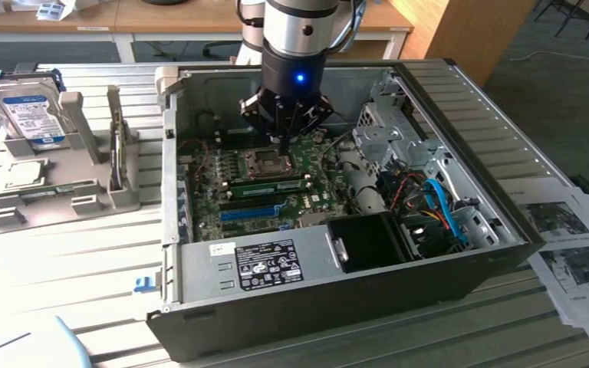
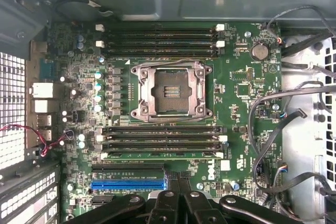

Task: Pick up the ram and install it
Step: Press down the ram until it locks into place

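The ram (image 2: 163, 156) is a thin green strip sitting edge-up in the memory slot nearest the blue slot (image 2: 128, 185), just below the CPU socket (image 2: 171, 90). In the exterior view the ram (image 1: 272, 184) shows as a pale green line across the motherboard inside the open computer case (image 1: 305, 268). My gripper (image 1: 283, 144) hangs over the board above the socket area, shut with nothing between its fingers. From the wrist, the gripper (image 2: 176, 195) is a dark closed pair, apart from the ram.
On the exterior view's left, a grey holder (image 1: 59, 201) carries a silver hard drive (image 1: 31, 111) and a CPU chip (image 1: 24, 175). Cables (image 2: 273, 129) and the drive cage (image 1: 392, 126) crowd one side of the case. Printed sheets (image 1: 570, 253) lie at the exterior view's right.
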`<state>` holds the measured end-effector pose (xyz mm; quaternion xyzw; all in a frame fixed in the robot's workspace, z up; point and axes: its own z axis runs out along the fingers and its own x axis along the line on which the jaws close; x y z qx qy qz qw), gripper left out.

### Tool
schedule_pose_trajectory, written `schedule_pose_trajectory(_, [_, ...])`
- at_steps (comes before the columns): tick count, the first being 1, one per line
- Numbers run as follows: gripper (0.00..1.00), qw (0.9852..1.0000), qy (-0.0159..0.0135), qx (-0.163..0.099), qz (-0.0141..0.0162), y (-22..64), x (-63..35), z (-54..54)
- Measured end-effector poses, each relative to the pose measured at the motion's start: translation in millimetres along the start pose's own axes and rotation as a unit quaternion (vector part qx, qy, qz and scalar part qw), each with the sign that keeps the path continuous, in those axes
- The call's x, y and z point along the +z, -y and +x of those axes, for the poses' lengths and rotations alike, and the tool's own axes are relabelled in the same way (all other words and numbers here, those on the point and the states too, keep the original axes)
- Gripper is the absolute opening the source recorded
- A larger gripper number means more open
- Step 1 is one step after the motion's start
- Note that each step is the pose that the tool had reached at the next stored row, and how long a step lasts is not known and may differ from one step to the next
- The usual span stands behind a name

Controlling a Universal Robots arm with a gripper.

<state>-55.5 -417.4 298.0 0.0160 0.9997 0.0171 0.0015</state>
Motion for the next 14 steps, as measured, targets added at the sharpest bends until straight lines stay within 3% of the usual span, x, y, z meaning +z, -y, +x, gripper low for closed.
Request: schedule_pose_trajectory(14, [0.09,1.0,0.0001,0.0,-0.0001,-0.3,-6.4,-0.1])
